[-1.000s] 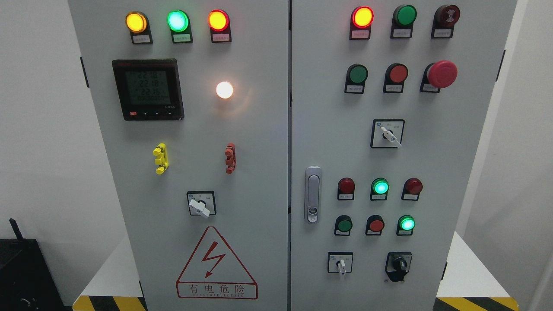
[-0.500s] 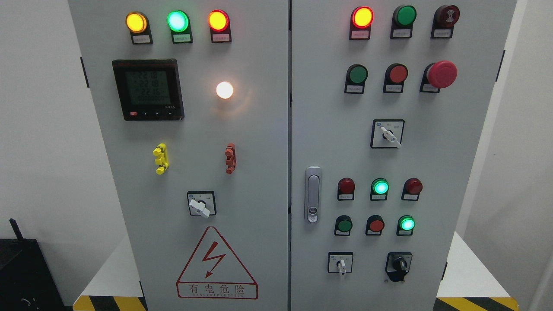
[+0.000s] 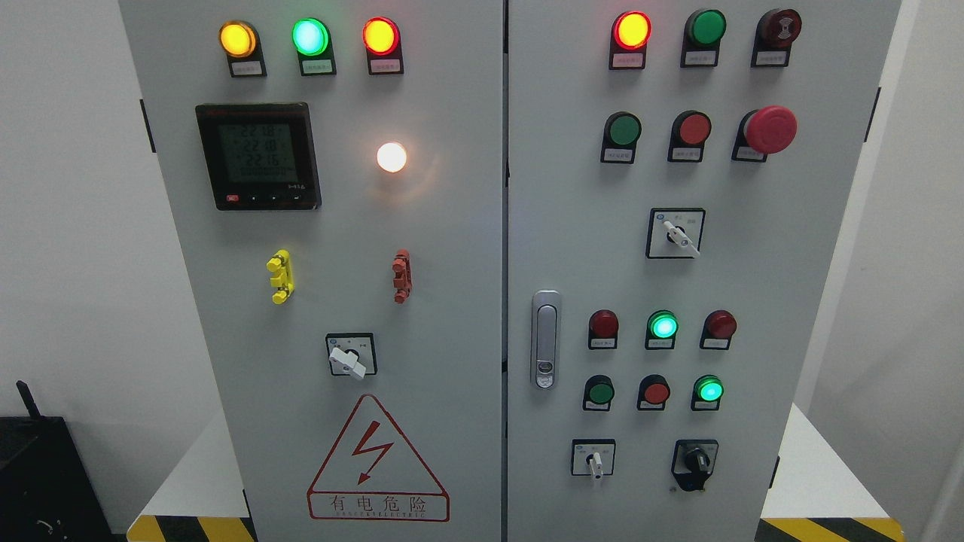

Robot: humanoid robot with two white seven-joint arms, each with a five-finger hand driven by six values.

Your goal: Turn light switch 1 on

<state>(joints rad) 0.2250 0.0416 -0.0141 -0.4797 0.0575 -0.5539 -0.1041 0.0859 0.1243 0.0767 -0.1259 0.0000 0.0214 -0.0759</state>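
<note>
A grey electrical cabinet with two doors fills the head view. The left door [image 3: 316, 452] carries a white rotary switch [image 3: 350, 361] with its knob pointing down-right, below a lit white lamp [image 3: 392, 156]. The right door [image 3: 753, 286] carries three more rotary switches: an upper white one [image 3: 678, 235], a lower white one [image 3: 595, 461] and a black one [image 3: 694, 461]. I cannot tell which one is switch 1. Neither hand nor arm shows.
Yellow [image 3: 237, 39], green [image 3: 310, 36] and red [image 3: 380, 35] lamps glow at top left above a digital meter [image 3: 257, 156]. A red mushroom button [image 3: 770, 129], push buttons and a door latch [image 3: 545, 339] sit on the right door. A black box [image 3: 45, 482] stands lower left.
</note>
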